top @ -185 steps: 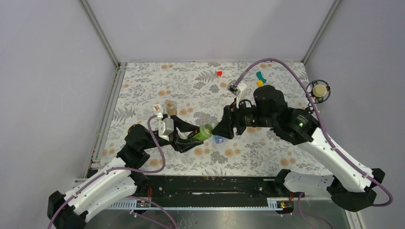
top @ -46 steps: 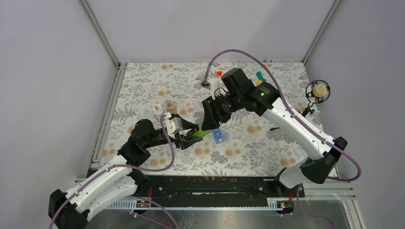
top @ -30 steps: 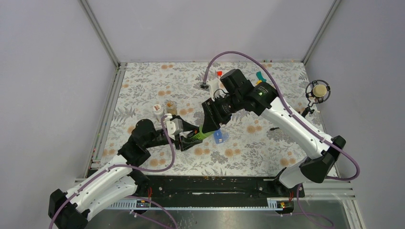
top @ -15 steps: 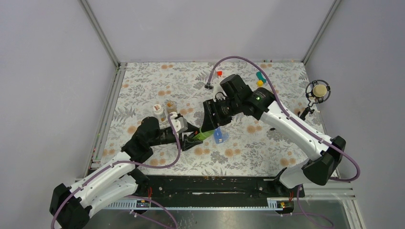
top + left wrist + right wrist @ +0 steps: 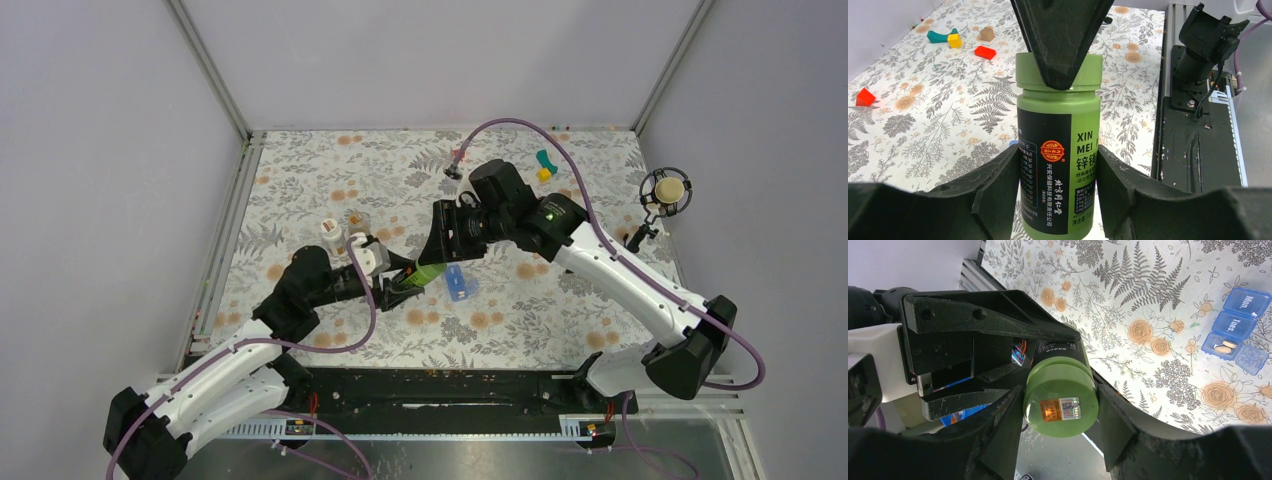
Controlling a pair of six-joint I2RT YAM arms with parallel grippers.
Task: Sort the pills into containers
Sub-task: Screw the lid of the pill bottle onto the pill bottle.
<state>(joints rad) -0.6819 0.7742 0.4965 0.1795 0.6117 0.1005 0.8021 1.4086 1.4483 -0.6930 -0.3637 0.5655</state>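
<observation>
left gripper point(image 5: 1058, 187) pinches the body of the green bottle point(image 5: 1058, 125), one finger on each side; the bottle's cap point(image 5: 1060, 402) points toward the right arm; right gripper point(image 5: 1060, 412) clamps that cap between its fingers; just right of the bottle, the blue pill box point(image 5: 456, 283) rests on the flowered table point(image 5: 560, 320), two pale pills point(image 5: 1226, 346) in one compartment

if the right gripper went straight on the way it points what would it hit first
The right gripper clamps the cap of the bottle; going on along it, it would probably meet the left gripper holding the body, though depth is unclear.
</observation>
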